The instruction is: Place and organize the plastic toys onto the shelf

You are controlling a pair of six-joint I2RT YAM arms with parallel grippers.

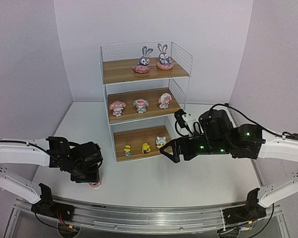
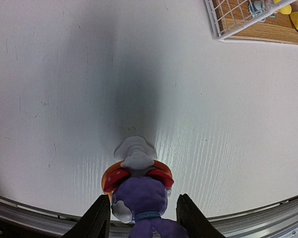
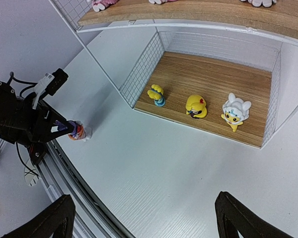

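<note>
A purple bunny (image 2: 139,196) on a pink-red base stands on the white table near the front rail. My left gripper (image 2: 143,198) straddles it, one finger on each side with narrow gaps showing. From above the bunny (image 1: 94,184) peeks out under that gripper (image 1: 91,177). The shelf (image 1: 119,70) holds two purple bunnies (image 1: 143,60) on top, three pink-and-white toys (image 1: 141,105) on the middle board and three yellowish ones (image 1: 146,147) at the bottom. My right gripper (image 3: 144,198) hangs wide open over bare table in front of the shelf, holding nothing.
An aluminium rail (image 1: 149,210) runs along the table's near edge, just in front of the bunny (image 3: 77,131). The shelf's wire-mesh corner (image 2: 223,25) lies far ahead and to the right of the left gripper. Pale walls close in the table on three sides.
</note>
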